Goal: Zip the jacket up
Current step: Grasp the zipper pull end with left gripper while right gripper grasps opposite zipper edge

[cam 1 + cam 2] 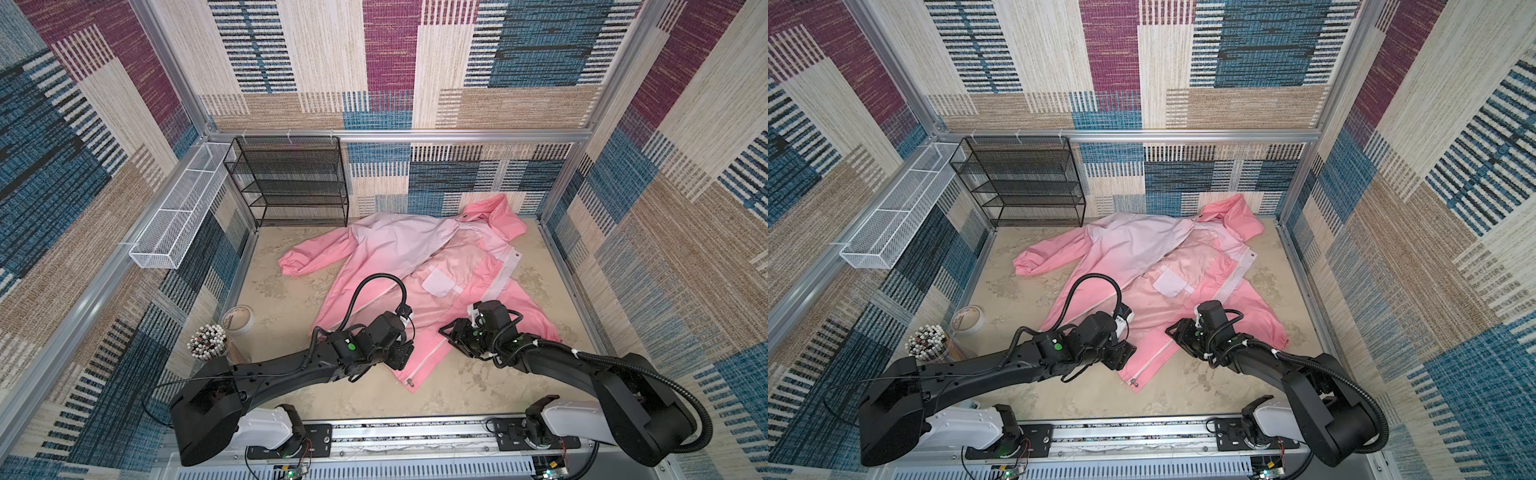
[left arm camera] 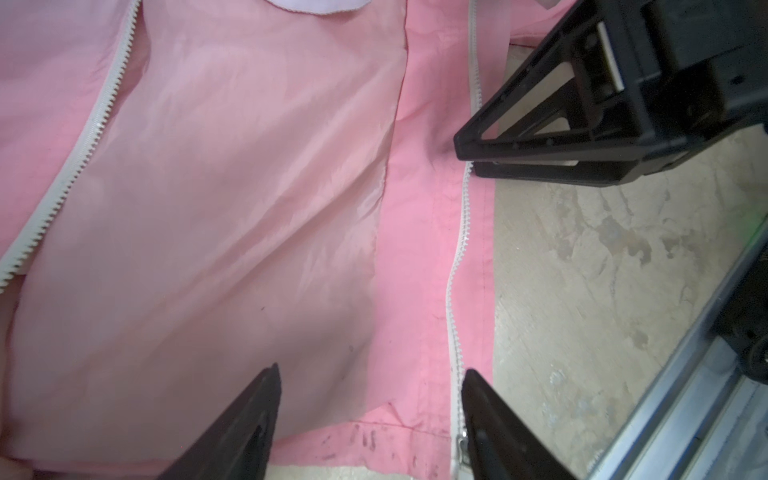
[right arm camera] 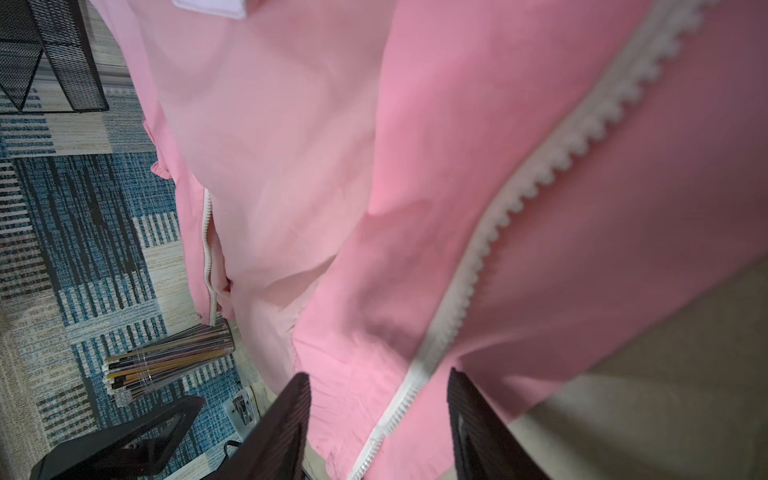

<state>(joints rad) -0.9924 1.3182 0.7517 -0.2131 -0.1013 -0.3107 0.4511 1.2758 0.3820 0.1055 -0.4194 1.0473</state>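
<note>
jacket [image 1: 399, 249] lies unzipped on table [image 1: 457, 395], right of centre; left gripper [image 2: 372, 370] jaws apart over hem beside slider [image 2: 460, 446]; right gripper [image 3: 378, 374] jaws apart astride zipper teeth [image 3: 519, 199]; we judge: pinch tape only, hold taut

- We see a beige, mottled tabletop [image 1: 457, 395] that carries everything here, with aluminium rails [image 1: 573, 291] along its edges.
- The pink jacket [image 1: 395, 249] lies spread open over the middle and right of it. Its hood is toward the back wall, one sleeve reaches left, and the hem is near the front.
- A black mesh rack [image 1: 291, 183] stands in the back left corner.
- A roll of tape [image 1: 238, 319] lies flat near the left edge.
- Just beside it, nearer the front, stands a clear holder of pencils [image 1: 206, 341].
</note>
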